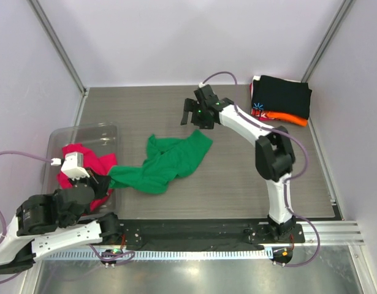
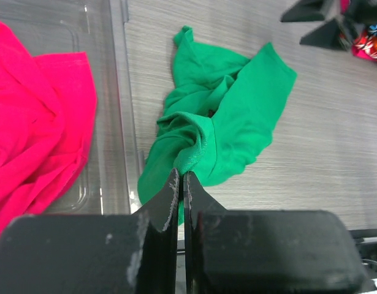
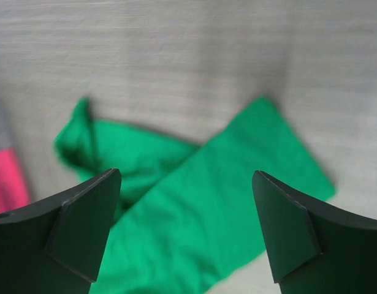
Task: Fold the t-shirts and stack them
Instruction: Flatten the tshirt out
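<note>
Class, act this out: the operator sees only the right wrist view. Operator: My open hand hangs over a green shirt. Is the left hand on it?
Observer: Yes. The left hand is shut on the green shirt, at its near-left edge.
Operator: And what lies left of that?
Observer: A pink shirt, crumpled in a clear bin.
Operator: Where do folded ones go?
Observer: On the stack at the back right corner, with a black shirt on top.
</note>
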`<action>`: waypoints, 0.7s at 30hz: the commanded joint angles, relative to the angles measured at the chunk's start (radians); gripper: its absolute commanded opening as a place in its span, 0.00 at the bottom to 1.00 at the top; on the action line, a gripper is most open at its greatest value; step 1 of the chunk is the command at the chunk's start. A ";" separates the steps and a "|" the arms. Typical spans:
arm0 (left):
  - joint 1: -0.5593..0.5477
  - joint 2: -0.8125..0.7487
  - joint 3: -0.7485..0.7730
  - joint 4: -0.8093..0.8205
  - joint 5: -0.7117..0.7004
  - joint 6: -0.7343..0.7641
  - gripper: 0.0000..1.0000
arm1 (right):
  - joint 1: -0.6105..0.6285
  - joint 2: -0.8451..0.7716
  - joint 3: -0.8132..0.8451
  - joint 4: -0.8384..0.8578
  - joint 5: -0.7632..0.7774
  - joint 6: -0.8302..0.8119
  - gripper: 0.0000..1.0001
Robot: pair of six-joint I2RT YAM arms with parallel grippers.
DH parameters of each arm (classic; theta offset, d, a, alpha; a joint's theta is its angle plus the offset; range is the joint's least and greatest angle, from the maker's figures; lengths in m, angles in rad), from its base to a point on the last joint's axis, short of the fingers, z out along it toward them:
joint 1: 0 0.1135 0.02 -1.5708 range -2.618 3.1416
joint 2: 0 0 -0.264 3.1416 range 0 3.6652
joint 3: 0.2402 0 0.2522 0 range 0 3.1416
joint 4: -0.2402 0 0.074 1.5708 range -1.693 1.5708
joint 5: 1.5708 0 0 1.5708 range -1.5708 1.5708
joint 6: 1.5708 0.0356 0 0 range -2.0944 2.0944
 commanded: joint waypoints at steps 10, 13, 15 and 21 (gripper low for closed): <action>0.000 0.002 -0.030 0.054 -0.046 0.014 0.00 | 0.025 0.333 0.379 -0.241 0.248 -0.116 0.72; -0.002 -0.006 -0.031 0.054 -0.046 0.011 0.00 | 0.031 0.367 0.390 -0.250 0.259 -0.119 0.66; -0.002 -0.019 -0.033 0.053 -0.046 0.009 0.00 | 0.035 0.378 0.387 -0.256 0.268 -0.117 0.60; -0.002 -0.055 -0.037 0.053 -0.051 0.005 0.00 | 0.046 0.424 0.387 -0.265 0.294 -0.117 0.40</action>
